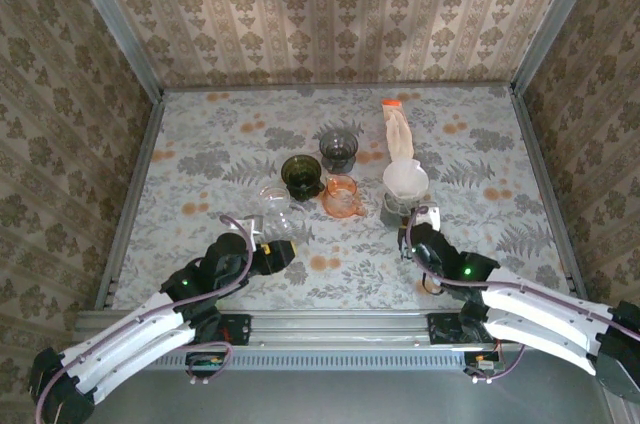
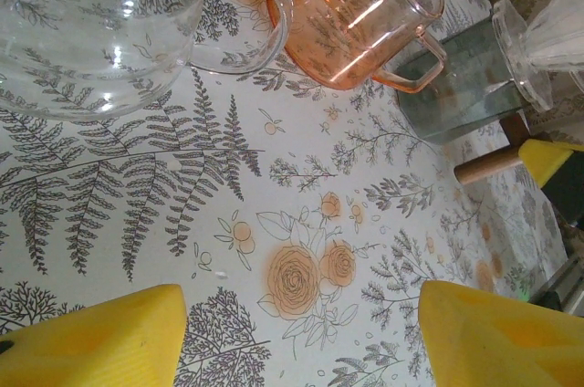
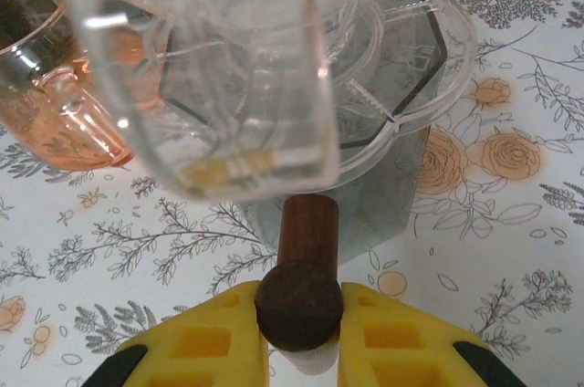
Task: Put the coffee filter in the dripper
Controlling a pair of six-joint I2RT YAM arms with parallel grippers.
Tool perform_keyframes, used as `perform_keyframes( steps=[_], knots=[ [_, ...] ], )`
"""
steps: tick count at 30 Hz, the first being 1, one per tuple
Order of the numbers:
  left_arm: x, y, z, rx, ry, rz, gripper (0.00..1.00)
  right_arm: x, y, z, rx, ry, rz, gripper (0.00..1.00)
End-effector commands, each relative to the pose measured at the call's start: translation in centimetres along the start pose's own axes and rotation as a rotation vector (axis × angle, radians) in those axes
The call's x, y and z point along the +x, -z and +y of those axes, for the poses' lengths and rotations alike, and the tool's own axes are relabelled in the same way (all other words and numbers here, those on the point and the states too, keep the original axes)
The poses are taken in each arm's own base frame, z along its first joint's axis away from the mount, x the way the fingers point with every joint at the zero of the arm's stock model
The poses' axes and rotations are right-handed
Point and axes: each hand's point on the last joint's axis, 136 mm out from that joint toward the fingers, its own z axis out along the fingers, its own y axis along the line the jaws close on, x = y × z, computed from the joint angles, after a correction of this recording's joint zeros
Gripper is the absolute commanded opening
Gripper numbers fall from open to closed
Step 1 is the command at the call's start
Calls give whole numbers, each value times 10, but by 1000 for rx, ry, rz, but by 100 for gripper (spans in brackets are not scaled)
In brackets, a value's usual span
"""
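The clear plastic dripper point(image 1: 388, 176) point(image 3: 274, 67) stands on a grey glass server point(image 1: 393, 206) point(image 3: 388, 195). From above, a white cone that looks like the coffee filter point(image 1: 407, 181) sits inside the dripper. My right gripper point(image 1: 420, 224) point(image 3: 297, 314) is shut on the server's brown wooden handle point(image 3: 307, 241), just in front of the dripper. My left gripper point(image 1: 285, 254) point(image 2: 301, 332) is open over bare tablecloth, with nothing between its yellow fingers point(image 2: 91, 341). It stands in front of a clear glass carafe, well left of the dripper.
A clear glass carafe point(image 1: 280, 212) point(image 2: 82, 31) stands beside the left gripper. An orange glass cup point(image 1: 342, 196) point(image 2: 356, 22), a dark green cup point(image 1: 301, 175) and a smoky cup point(image 1: 338, 149) crowd the middle. A beige, orange-tipped thing point(image 1: 399, 134) lies behind the dripper.
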Motion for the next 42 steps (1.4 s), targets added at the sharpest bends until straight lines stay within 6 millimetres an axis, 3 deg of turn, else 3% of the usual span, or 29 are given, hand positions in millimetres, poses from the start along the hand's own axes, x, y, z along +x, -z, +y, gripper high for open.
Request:
perform_keyframes(
  steps=[1,12,36,42],
  knots=[
    [-1,-1,0,13,0,-6,69,-3,-6,9,-43,11,1,20],
    [0,-1,0,17,-1,-4,69,-13,-20,8,-36,9,11,20],
    [-2,-1,0,14,-1,-8,69,-46,-100,29,-85,50,85,20],
    [-2,-1,0,15,-1,-9,70,-47,-107,30,-79,47,95,24]
  ],
)
